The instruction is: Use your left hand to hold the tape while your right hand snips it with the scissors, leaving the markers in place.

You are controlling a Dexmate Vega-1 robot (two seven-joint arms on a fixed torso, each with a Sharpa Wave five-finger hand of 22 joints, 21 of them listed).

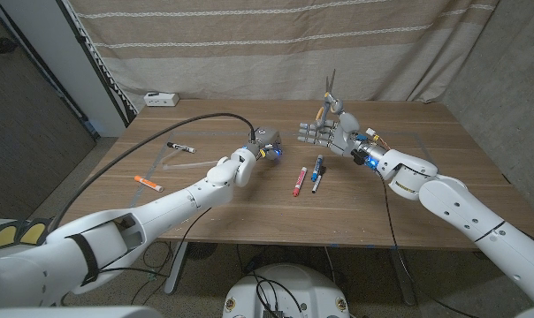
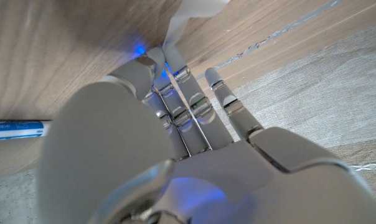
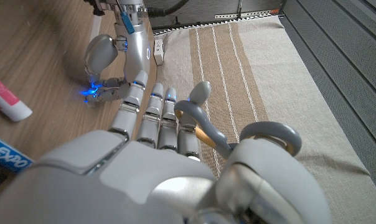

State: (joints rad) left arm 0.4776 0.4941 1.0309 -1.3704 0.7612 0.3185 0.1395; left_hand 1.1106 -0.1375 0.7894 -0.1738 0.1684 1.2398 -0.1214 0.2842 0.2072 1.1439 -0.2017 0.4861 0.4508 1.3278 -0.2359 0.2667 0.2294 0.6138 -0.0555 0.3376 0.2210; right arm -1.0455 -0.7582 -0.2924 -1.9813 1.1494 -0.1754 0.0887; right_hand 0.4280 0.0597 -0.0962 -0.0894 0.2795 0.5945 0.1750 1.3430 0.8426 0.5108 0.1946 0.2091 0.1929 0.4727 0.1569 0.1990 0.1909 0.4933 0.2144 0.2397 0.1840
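Tape point(image 2: 191, 14) shows in my left wrist view as a pale strip rising from the fingertips point(image 2: 165, 64) of my left hand point(image 1: 263, 146), so I read it as pinched there, low over the counter point(image 1: 426, 177) near mid-table; I can't tell where its other end goes. Right hand point(image 1: 331, 131) is just beside, slightly farther back, part open, thumb and a finger in the scissors point(image 1: 330, 93), grey loops around them in the right wrist view, blades pointing up above the hand. Whether the blades are apart I cannot tell.

Step in hand, my guess: bring the blades to the strip. To do it well I'd keep the left pinch firm and the strip taut, tip the scissors down toward it and cut clear of my left fingertips.

Markers: red marker point(image 1: 298, 181) and blue marker point(image 1: 318, 172) lie right under the gap between the hands, so stay high there. Black marker point(image 1: 180, 147) and orange marker point(image 1: 148, 183) are well off to the left.
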